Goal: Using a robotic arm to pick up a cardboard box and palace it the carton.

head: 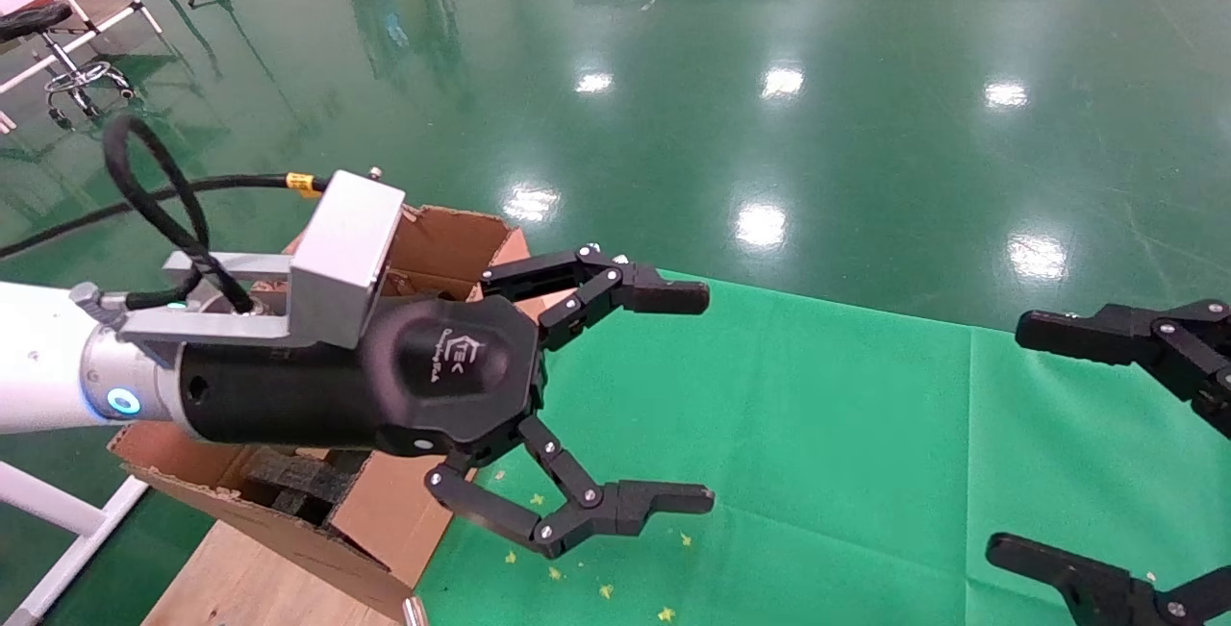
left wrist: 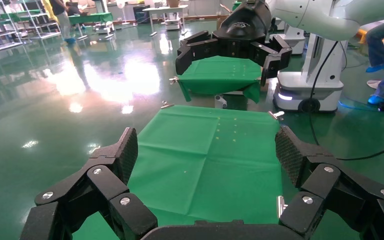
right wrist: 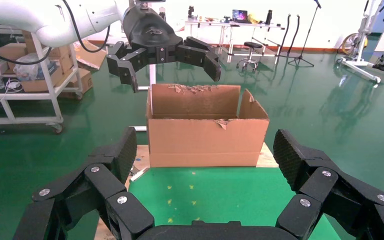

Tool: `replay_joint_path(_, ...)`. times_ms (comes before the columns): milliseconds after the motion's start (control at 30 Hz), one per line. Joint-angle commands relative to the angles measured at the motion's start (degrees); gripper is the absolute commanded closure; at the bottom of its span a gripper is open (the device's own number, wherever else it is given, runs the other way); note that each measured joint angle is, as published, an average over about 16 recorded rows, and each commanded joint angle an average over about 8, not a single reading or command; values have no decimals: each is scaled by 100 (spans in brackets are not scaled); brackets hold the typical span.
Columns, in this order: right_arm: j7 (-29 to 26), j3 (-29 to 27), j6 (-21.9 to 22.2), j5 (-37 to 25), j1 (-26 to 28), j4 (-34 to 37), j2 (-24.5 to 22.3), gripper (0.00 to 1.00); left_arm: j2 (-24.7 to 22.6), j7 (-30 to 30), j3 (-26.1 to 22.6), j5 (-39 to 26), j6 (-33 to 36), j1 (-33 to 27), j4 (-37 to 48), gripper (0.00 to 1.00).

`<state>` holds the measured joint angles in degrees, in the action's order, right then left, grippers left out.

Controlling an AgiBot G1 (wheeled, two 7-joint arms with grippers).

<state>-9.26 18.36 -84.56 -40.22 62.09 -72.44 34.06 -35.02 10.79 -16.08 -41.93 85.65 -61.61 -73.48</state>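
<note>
Above upright carton (right wrist: pixel 207 132), empty left gripper (head: pixel 673 395).

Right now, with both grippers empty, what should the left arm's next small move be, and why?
Probably draw the left gripper back from above the carton. It hangs wide open with nothing between its fingers, the small box is not in any view, and the right gripper waits open over the green cloth.

- Left robotic arm (head: pixel 58 371), white with a silver bracket, reaches to the right; its claw (head: pixel 688 395) is spread wide and holds nothing.
- Right claw (head: pixel 1058 443), off to the left claw's right, also gapes wide, empty.
</note>
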Motion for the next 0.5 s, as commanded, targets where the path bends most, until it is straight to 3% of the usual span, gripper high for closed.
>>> replay_joint_path(33,0,0,0,0,0,0,0,0,0,0,-1,0,0,-1,1,0)
replay_joint_path(500,0,0,0,-1,0,0,0,0,0,0,-1,-4,0,-4,3,0)
